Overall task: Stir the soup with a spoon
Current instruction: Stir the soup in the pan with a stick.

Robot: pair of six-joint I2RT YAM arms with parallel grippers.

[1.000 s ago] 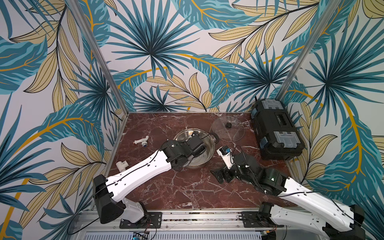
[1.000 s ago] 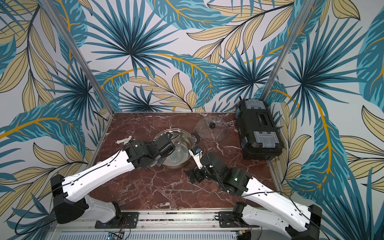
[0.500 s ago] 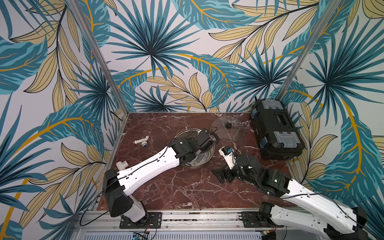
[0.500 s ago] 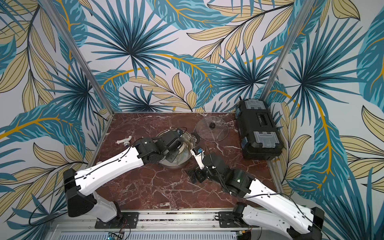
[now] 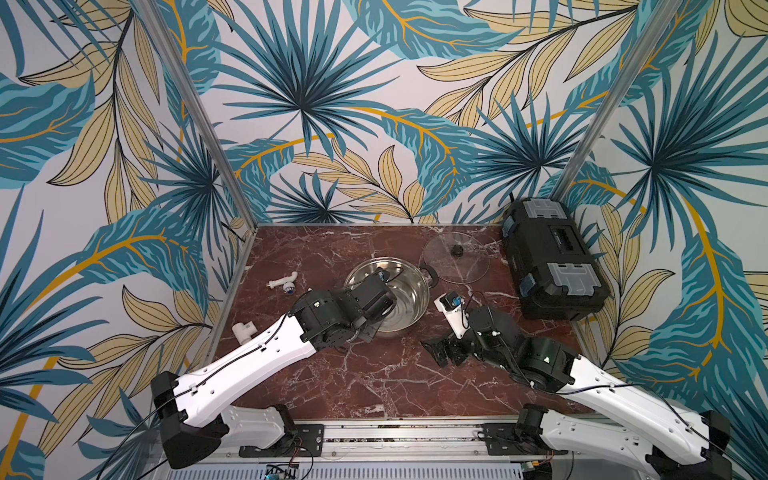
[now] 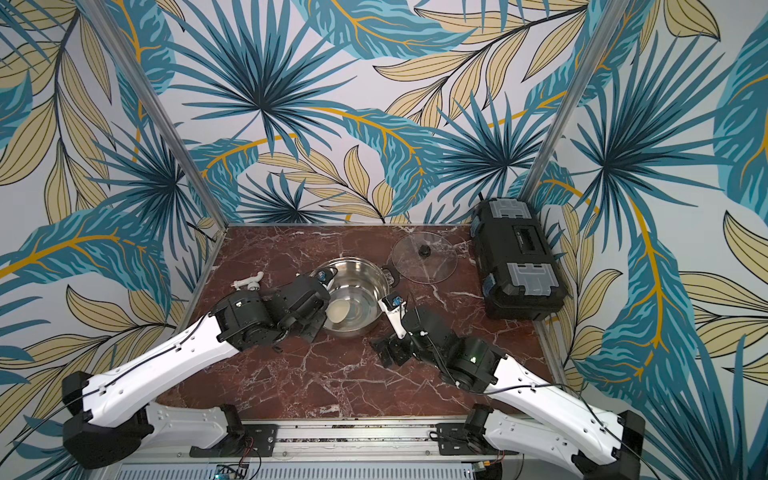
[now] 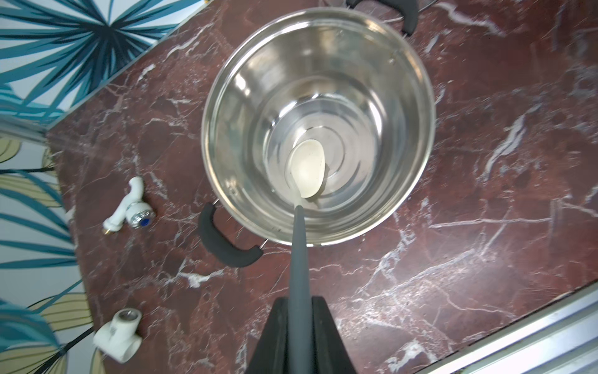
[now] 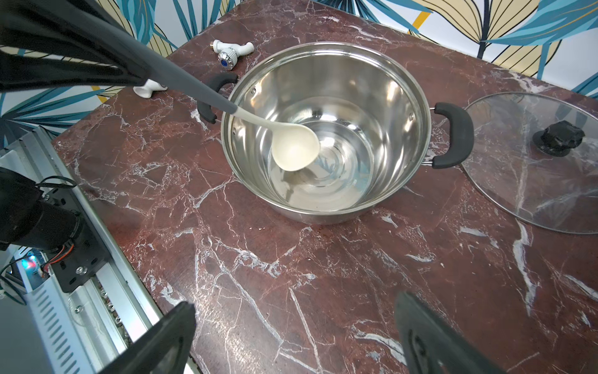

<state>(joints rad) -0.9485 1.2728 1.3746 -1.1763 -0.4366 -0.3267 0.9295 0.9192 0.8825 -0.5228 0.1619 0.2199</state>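
A round steel pot [image 5: 409,286] with two black handles stands mid-table; its inside [image 7: 259,97] is bare and shiny, and no soup shows. The spoon's cream bowl [image 7: 307,168] rests low inside the pot, near its left wall in a top view [image 6: 338,311]. My left gripper [image 7: 299,301] is shut on the spoon's grey handle and hangs over the pot's near-left rim [image 5: 374,299]. From the right wrist view, the spoon [image 8: 294,145] slants down into the pot [image 8: 372,97]. My right gripper [image 8: 294,307] [image 5: 440,353] is open and empty, high over the table in front of the pot.
A clear glass lid [image 5: 471,268] with a black knob lies behind the pot on the right. A black toolbox [image 5: 552,266] fills the back right corner. Two white pipe fittings [image 7: 129,207] [image 7: 118,335] lie left of the pot. A metal rail [image 8: 64,259] runs along the front edge.
My left gripper swung toward the back right over the pot, then came back to the near-left rim, carrying the spoon's bowl round inside. The right arm barely moved.
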